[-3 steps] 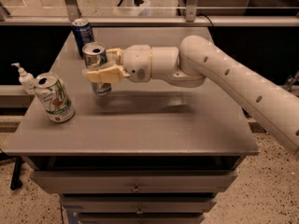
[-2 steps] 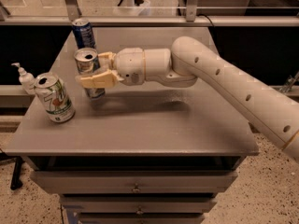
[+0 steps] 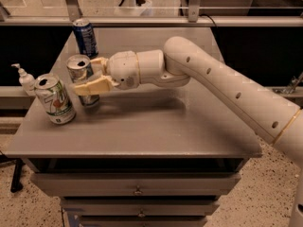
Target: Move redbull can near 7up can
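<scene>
Since a second ago the redbull can (image 3: 79, 65) has slid left with me, so it now sits just beside the 7up can (image 3: 56, 100), upright and a bit behind it. My gripper (image 3: 85, 76) is opening around its middle, one finger in front and one behind, reaching in from the right. Can't tell if its base is touching the table (image 3: 142, 131). A white pump bottle (image 3: 26, 78) is just left of the 7up, and a dark blue can (image 3: 85, 37) stands at the back edge.
</scene>
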